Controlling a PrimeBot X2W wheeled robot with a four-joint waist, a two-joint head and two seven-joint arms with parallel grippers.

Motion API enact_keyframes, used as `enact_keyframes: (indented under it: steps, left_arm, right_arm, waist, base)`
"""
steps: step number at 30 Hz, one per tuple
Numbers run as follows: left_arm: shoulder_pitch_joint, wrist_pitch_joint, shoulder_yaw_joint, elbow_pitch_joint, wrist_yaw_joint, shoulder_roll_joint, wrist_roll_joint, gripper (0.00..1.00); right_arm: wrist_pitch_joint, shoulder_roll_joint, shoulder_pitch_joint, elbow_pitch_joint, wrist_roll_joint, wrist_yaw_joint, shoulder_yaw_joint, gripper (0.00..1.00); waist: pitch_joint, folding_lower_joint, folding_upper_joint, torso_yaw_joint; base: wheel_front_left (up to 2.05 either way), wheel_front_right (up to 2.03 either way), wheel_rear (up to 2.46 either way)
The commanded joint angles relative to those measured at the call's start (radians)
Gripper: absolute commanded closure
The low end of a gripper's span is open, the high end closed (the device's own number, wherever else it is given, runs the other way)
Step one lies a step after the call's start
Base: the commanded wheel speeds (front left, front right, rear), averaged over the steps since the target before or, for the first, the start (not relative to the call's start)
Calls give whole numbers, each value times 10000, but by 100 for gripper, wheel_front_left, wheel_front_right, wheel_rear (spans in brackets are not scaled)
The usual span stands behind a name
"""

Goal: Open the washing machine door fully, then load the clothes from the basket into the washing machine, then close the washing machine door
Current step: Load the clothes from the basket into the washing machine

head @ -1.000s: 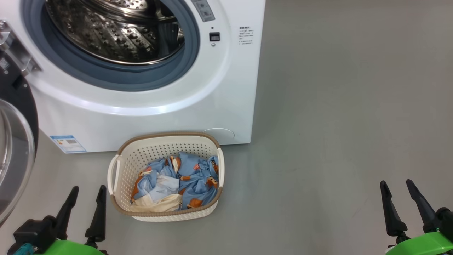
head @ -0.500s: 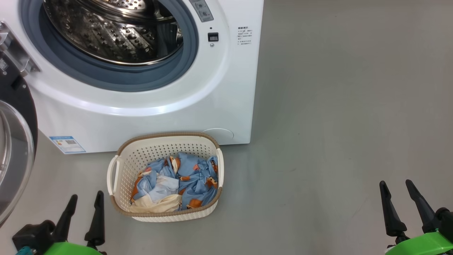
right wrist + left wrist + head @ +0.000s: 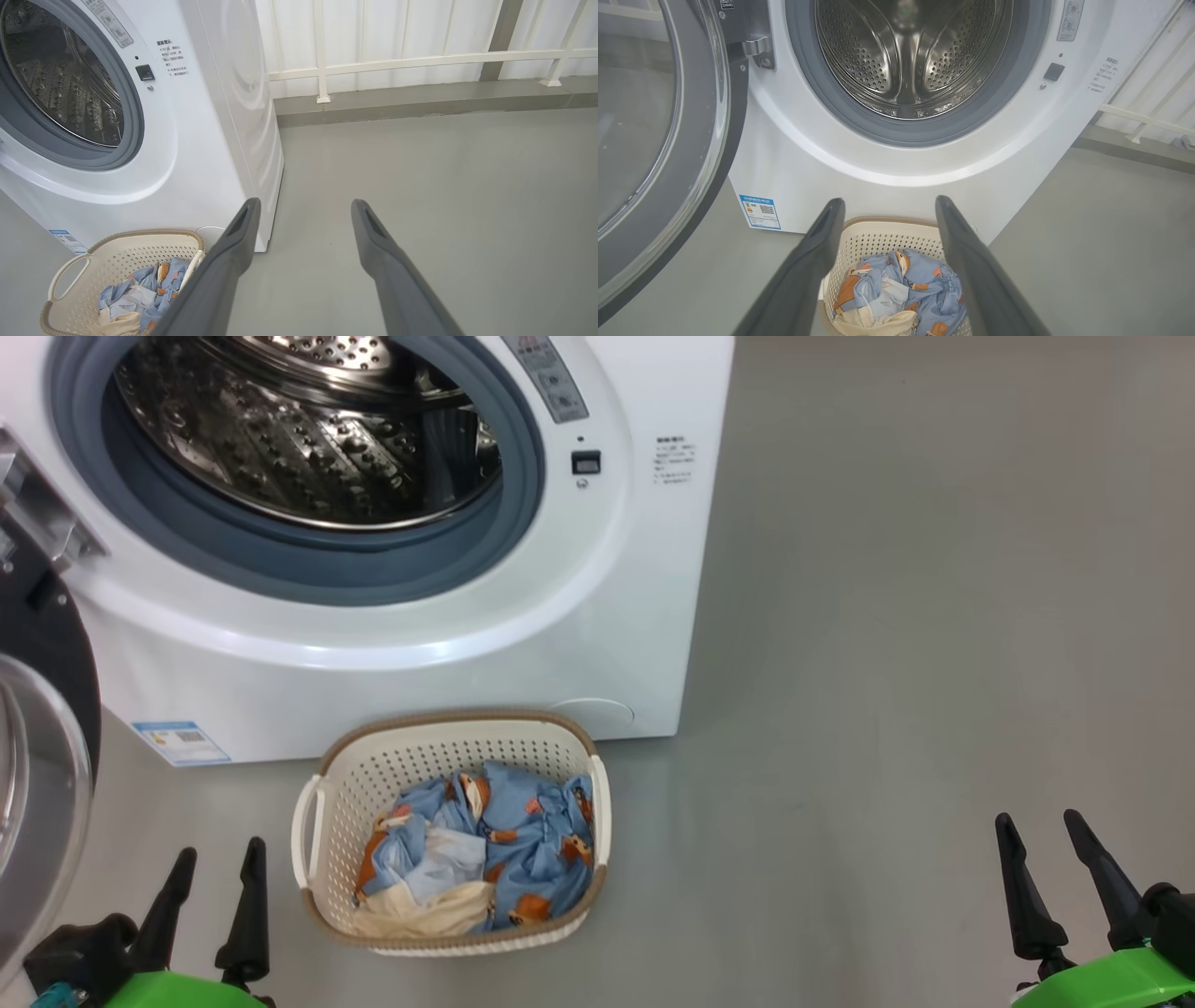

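Observation:
The white washing machine point(image 3: 373, 653) point(image 3: 887, 163) point(image 3: 201, 140) stands ahead with its steel drum showing. Its washing machine door point(image 3: 37, 775) point(image 3: 658, 140) hangs swung open at the left. On the floor in front sits the cream basket point(image 3: 373, 775) point(image 3: 887, 233) point(image 3: 117, 252), holding the blue bear-print and cream clothes point(image 3: 485, 849) point(image 3: 901, 294) point(image 3: 140, 294). My left gripper point(image 3: 217, 859) point(image 3: 889, 205) is open, low and just left of the basket. My right gripper point(image 3: 1036, 826) point(image 3: 303, 205) is open over bare floor far to the right.
Grey floor point(image 3: 934, 616) stretches to the right of the machine. A white railing and wall point(image 3: 420, 56) run behind it. A blue label sticker point(image 3: 182, 740) marks the machine's lower left front.
The head camera has shifted, so machine and basket sit lower and slightly right in view. The left gripper has dropped lower in the picture. Both grippers stay open.

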Motion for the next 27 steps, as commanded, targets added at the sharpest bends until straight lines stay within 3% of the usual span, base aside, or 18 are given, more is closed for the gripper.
enact_keyframes:
  steps: [1,10,19,27]
  left_arm:
    - [-402,-65,309,-168,-15,315,-67,0]
    - [-593,-65,241,-105,-15,297,60,0]
    - [-729,-65,53,66,-15,213,204,0]
    - [-1391,-65,-782,934,-15,211,53,0]
  right_arm:
    - [-120,-129,-174,-223,46,62,234,0]
    - [-120,-57,-261,-220,44,62,212,0]
    - [-120,49,-381,-280,32,62,220,0]
    - [-120,225,-747,-465,-12,62,287,0]
  waist:
    - [55,0,0,-8]
    - [197,0,0,-34]
    - [465,0,0,-44]
    - [1373,0,0,-66]
  base:
    - [97,-160,63]
    - [67,-100,34]
    - [3,-3,0]
    - [0,0,0]
